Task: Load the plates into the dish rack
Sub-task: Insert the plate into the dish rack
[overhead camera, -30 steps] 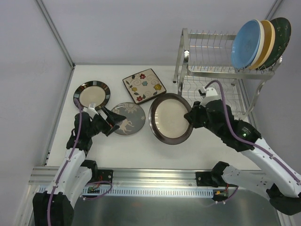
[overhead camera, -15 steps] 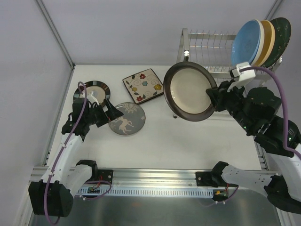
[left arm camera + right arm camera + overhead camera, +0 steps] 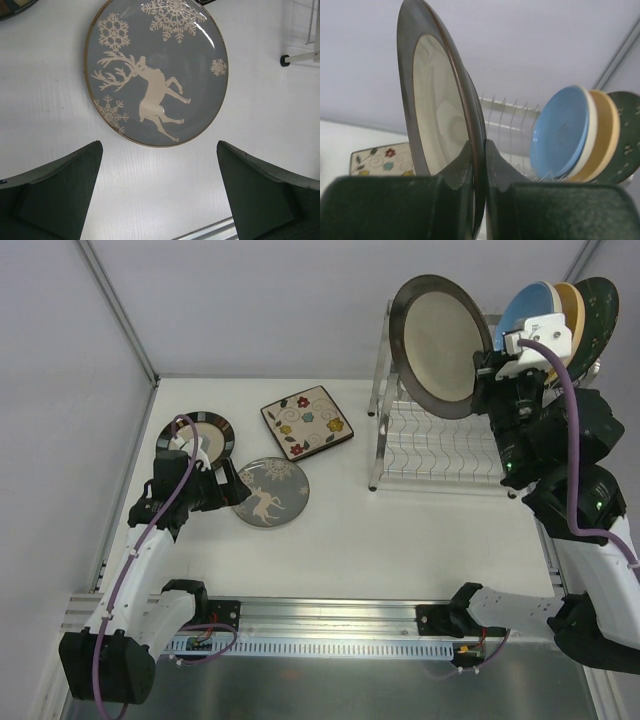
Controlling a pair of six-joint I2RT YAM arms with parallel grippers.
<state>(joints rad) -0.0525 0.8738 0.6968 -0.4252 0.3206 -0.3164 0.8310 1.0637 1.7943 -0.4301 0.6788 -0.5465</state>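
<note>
Now three flat plates (image 3: 271, 492), one gripped plate (image 3: 440, 340)

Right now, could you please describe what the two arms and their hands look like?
Both the left arm and right arm have white links and black joints, with a purple cable running along each. The left hand and right hand have dark, wedge-shaped fingers. A small green light glows on the right arm.

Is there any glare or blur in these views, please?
Left wrist: deer plate sharp, slight shine at its upper rim, near fingers dark and soft. Right wrist: the gripped brown-rimmed plate is close and slightly blurred. Top external: even light, faint shadows.
</note>
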